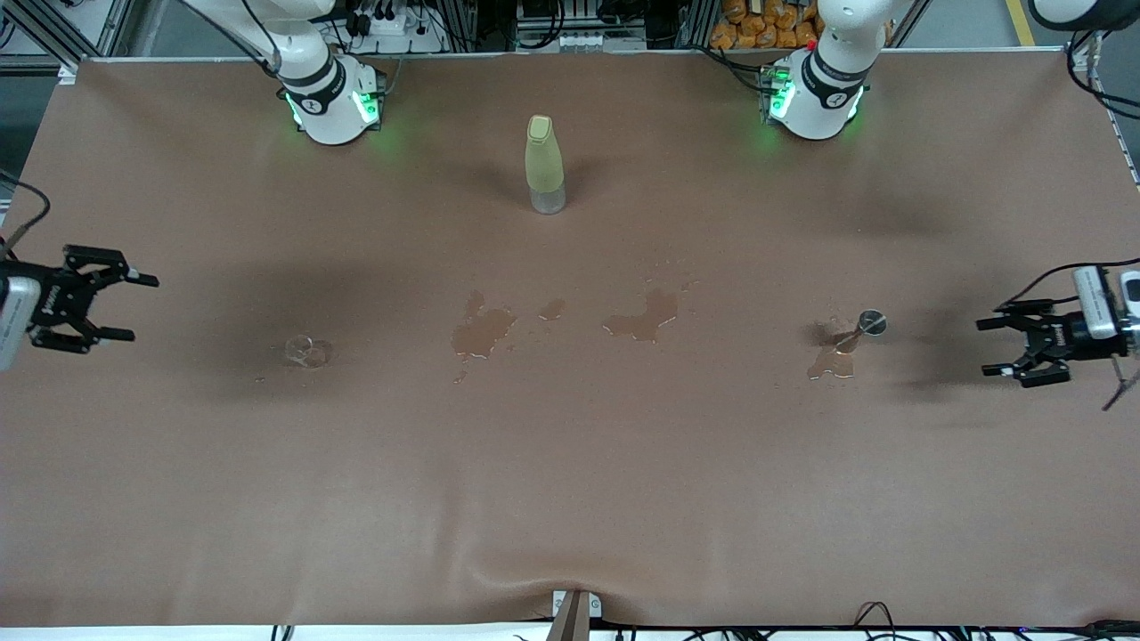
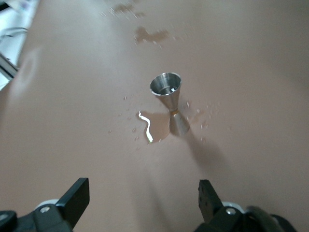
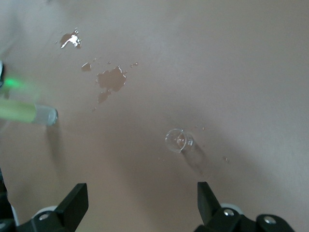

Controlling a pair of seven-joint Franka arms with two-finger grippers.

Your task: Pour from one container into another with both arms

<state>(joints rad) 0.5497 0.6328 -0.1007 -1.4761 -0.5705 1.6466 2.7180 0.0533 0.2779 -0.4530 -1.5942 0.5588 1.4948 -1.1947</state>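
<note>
Two containers flank your yellow bottle (image 1: 545,163), a steel jigger (image 1: 862,328) by the wide-open left gripper (image 1: 1005,348) and a small glass (image 1: 308,352) by the wide-open right gripper (image 1: 125,307), amid water spills (image 1: 481,328): pre-pour or post-pour.

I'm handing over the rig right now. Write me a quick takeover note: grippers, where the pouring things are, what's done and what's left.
Left gripper: open, holding nothing, at the left arm's end of the table beside the steel jigger.
Right gripper: open, holding nothing, at the right arm's end beside the small clear glass.
Jigger and glass both stand upright on the table, far apart.
Capped yellow bottle stands between the bases.
Wet spills mark the middle and lie by the jigger.
This fits either before a pour or after one; check contents before moving.
</note>
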